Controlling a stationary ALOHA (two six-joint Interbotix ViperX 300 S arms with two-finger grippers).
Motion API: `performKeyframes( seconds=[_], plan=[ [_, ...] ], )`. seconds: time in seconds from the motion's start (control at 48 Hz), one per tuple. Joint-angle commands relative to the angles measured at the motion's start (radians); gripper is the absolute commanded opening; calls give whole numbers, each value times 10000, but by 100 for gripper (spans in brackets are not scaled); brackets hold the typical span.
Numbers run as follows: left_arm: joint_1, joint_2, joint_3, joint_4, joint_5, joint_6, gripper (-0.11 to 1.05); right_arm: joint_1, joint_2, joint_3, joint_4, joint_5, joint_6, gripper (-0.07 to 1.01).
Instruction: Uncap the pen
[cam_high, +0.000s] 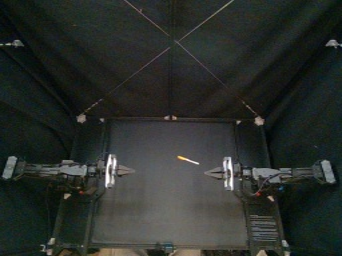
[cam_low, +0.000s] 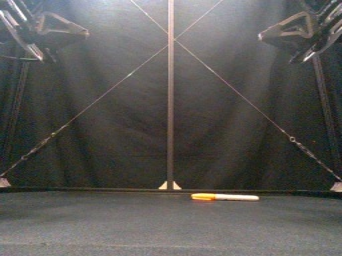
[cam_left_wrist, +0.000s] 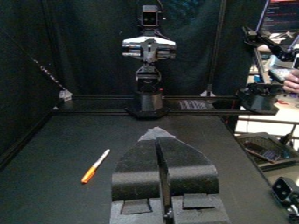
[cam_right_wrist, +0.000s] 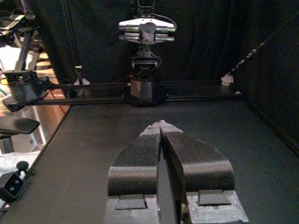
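Note:
A marker pen (cam_high: 187, 159) with an orange cap and a white barrel lies flat near the table's middle, a little toward the right; it also shows low in the front view (cam_low: 223, 197) and in the left wrist view (cam_left_wrist: 96, 164). My left gripper (cam_high: 130, 172) hovers at the table's left side, jaws pressed together with nothing between them (cam_left_wrist: 159, 137). At the right side my right gripper (cam_high: 210, 173) is shut the same way and empty (cam_right_wrist: 165, 129). The pen does not appear in the right wrist view. Both grippers are well apart from the pen.
The black table (cam_high: 160, 215) carries nothing else. Each wrist view shows the opposite arm (cam_left_wrist: 147, 61) (cam_right_wrist: 145, 52) across the table.

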Motion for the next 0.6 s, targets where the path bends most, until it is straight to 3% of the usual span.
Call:
performKeyframes(
  seconds=[0.021,0.188,0.333,0.438,0.604],
  plan=[
    [123,430,-261,-46,-92,46,-7,-199,307,-169,169,-61,123,-4],
    [506,1473,-598,0,-123,77,-2,-1058,1197,-383,905,107,245,0],
    [1074,2608,-874,31,-153,77,0,-2148,2424,-675,1365,1089,245,1],
    [1442,3359,-1043,31,-215,77,0,-2715,3375,-905,1396,1825,245,2],
    [1703,4571,-1319,31,-307,77,0,-3313,4755,-1258,1166,2270,199,9]
  ],
)
